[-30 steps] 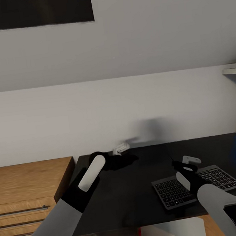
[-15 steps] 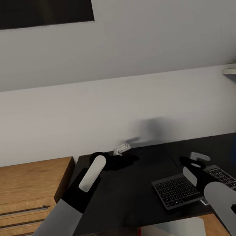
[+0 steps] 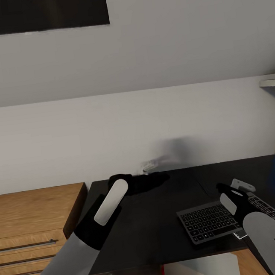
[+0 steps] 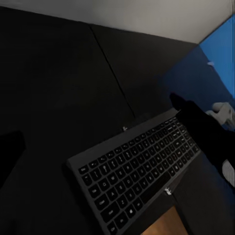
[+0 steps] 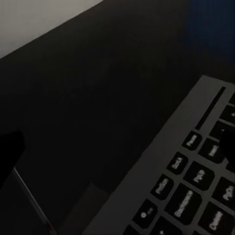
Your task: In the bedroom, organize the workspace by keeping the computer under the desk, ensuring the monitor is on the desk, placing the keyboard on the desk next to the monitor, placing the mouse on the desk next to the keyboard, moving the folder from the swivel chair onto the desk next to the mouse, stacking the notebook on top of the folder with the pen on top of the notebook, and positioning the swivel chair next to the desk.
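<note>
Keyboard [image 3: 227, 218] lies flat on the black surface [image 3: 161, 225], near its front edge, and our right claw [image 3: 242, 185] hangs just above the keyboard's right half. Beside the surface stands a wooden drawer chest [image 3: 31, 219] with its drawers closed, so we cannot see any contents. Compared with one second ago, the right claw has moved further right along the keyboard, and the left claw [image 3: 149, 167] has reached further toward the wall. We cannot tell whether either claw is apart or together.
</note>
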Controlling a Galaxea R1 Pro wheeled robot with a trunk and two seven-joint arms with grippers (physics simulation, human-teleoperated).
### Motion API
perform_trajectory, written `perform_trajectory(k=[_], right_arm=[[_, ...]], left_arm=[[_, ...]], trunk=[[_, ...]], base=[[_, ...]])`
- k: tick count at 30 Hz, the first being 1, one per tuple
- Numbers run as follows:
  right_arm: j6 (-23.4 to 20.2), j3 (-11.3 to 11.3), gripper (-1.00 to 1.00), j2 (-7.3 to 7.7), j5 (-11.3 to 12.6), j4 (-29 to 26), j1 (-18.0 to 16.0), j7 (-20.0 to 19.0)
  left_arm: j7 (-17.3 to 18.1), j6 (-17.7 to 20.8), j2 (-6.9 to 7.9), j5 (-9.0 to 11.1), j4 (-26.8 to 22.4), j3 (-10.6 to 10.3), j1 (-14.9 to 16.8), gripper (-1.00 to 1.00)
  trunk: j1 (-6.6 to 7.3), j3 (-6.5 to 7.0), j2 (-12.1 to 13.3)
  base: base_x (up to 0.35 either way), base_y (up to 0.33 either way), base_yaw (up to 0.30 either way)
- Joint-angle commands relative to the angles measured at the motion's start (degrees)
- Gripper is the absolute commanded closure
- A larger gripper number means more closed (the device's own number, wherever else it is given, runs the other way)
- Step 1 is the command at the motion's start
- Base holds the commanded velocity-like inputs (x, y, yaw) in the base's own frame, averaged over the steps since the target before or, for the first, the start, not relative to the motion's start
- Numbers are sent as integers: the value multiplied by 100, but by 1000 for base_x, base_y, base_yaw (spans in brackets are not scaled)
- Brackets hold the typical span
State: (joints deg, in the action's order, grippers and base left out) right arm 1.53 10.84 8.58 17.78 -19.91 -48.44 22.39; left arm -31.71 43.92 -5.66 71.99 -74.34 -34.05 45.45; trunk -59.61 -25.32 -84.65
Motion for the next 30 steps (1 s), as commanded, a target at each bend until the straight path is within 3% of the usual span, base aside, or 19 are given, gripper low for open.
perform_trajectory(k=[1,30], right_arm=[[21,-6,-100,1,56,0,-2,10],[51,-4,-100,-7,37,33,10,2]], left_arm=[[-62,-4,-1,59,-33,-3,4,-100],[-90,-15,18,-45,-133,-5,4,-100]], trunk=[[0,-7,-4],[0,12,-4]], base=[[0,0,0],[0,0,-48]])
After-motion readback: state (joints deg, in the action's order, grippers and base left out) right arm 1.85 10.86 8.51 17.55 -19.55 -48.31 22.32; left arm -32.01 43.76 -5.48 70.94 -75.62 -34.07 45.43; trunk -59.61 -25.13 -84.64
